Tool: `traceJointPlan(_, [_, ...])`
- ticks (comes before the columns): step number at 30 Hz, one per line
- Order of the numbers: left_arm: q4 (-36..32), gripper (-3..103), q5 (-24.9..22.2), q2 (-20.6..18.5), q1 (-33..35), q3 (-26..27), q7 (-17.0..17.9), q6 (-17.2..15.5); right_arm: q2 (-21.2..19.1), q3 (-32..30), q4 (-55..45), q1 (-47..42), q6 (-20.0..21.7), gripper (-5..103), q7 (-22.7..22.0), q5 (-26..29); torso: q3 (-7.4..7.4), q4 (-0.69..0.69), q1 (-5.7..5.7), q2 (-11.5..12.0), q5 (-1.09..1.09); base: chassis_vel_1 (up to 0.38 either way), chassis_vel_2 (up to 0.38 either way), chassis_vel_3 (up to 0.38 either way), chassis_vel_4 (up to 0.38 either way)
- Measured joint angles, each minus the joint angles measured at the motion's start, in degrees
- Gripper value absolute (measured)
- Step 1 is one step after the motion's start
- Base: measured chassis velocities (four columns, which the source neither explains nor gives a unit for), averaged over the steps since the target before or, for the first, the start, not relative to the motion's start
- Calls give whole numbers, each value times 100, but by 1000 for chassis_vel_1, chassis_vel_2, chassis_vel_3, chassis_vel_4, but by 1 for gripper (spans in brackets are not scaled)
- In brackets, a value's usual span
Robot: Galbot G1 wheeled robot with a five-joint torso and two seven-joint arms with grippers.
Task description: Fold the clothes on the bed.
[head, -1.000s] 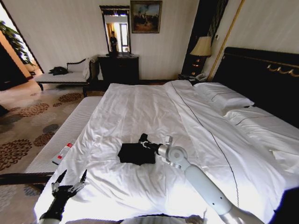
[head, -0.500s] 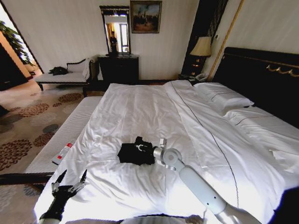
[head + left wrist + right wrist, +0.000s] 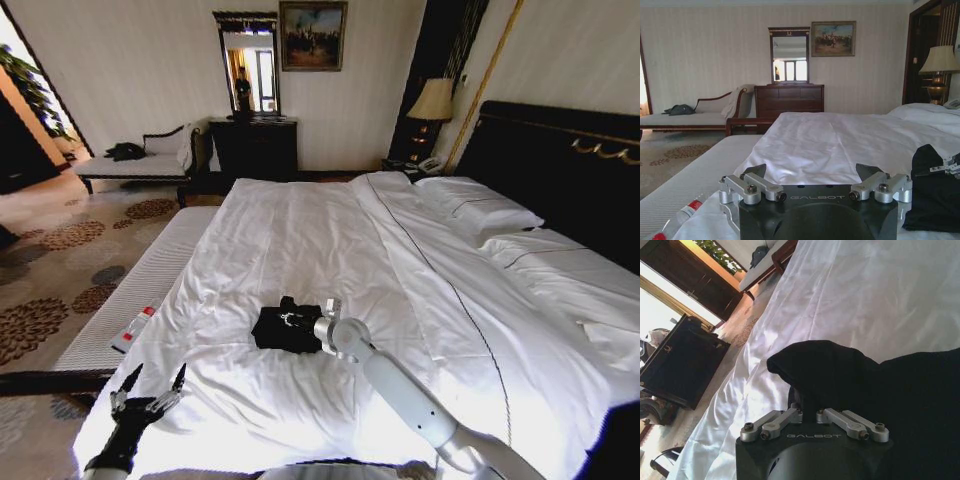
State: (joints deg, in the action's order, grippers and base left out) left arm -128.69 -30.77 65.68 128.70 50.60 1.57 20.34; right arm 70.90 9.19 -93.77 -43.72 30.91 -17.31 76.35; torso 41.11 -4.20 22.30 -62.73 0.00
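White sheets cover the bed (image 3: 300, 230); the black T-shirt (image 3: 280, 329) lies bunched at lower centre. Right end effector (image 3: 291, 318) is clamped on its fabric. Left end effector (image 3: 148, 386) hangs spread and empty, lower left.
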Motion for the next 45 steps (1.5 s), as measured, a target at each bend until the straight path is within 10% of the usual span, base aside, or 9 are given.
traceJointPlan(25, [0,100,0,0,0,0,0,0,-330,-243,-978,-496,-842,91,292,-1825,0,-1,0,-1,0,0,0,0,0])
traceJointPlan(35, [0,100,1,0,0,0,-1,0,188,-104,587,-920,-2321,100,889,-5468,0,1,0,0,1,0,0,0,0])
traceJointPlan(45, [0,100,1,0,0,0,-1,0,821,254,1257,-626,-2684,100,920,-6064,0,1,0,0,0,0,0,0,0])
